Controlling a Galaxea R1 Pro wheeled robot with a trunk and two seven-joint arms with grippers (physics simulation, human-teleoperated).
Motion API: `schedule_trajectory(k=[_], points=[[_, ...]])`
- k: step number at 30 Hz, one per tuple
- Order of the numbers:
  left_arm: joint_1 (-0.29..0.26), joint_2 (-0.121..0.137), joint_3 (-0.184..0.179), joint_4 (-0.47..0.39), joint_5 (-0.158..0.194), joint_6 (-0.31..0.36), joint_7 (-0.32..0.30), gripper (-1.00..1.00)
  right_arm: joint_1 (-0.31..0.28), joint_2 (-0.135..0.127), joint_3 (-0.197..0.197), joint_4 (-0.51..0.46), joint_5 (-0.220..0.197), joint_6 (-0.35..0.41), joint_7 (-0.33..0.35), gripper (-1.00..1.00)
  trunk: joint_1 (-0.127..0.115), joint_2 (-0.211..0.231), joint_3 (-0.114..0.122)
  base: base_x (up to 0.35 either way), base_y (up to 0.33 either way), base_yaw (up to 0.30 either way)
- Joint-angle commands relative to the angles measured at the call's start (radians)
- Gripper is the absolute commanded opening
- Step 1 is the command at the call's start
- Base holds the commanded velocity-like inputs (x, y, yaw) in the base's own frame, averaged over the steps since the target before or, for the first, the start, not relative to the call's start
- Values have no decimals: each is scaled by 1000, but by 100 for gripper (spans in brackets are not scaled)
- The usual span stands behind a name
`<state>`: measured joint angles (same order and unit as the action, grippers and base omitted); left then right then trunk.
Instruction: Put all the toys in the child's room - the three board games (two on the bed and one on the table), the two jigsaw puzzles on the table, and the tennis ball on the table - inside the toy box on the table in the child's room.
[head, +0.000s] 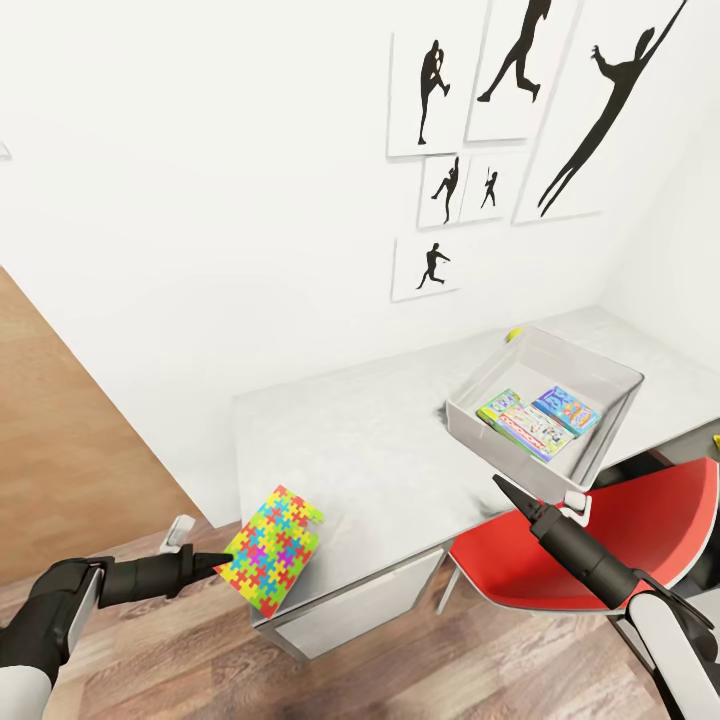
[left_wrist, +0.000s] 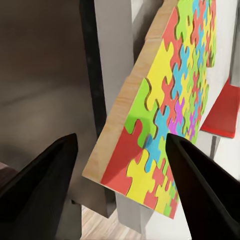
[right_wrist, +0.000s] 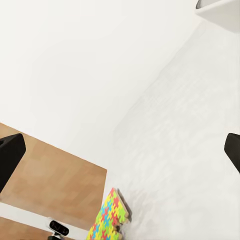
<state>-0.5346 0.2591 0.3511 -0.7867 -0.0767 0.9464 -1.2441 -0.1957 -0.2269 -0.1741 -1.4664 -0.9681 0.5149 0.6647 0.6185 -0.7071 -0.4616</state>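
A jigsaw puzzle (head: 272, 548) with a yellow, pink, green and blue pattern lies tilted at the front left corner of the table (head: 380, 440), overhanging its edge. My left gripper (head: 215, 562) is open at that corner. In the left wrist view the puzzle (left_wrist: 165, 110) stands between the two fingers of the left gripper (left_wrist: 120, 185), which are spread wide. The light-grey toy box (head: 610, 375) sits at the table's right and holds a blue board game (head: 566, 408) and a white busy-covered one (head: 530, 430). The yellow tennis ball (head: 514, 334) peeks out behind the box. My right gripper (head: 505, 490) hovers open, in front of the box.
A red chair (head: 600, 540) stands tucked at the table's front right, under my right arm. A white wall with black silhouette posters (head: 520, 130) backs the table. Wooden floor (head: 60, 430) lies to the left. In the right wrist view the puzzle (right_wrist: 107, 220) shows at the table's edge.
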Motion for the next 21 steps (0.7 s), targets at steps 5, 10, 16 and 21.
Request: schedule_trajectory(k=[5,10,16,21], points=[[-1,0,3,-1,-18,-1,-10,-100,-1,0,-1,0,-7,8,0,100,0,-1,-1,0,0,0],[-1,1,3,-2,-17,-1,-12,-100,-1,0,-1,0,-7,8,-1,100,0,-1,-1,0,0,0],[-1,2,3,-5,-15,-2,-13,-100,-1,0,-1,0,-7,8,-1,100,-19,34,15,0,0,0],[-1,2,3,-7,-14,2,-15,-100,-1,0,0,0,-6,7,-1,100,-38,69,30,0,0,0]])
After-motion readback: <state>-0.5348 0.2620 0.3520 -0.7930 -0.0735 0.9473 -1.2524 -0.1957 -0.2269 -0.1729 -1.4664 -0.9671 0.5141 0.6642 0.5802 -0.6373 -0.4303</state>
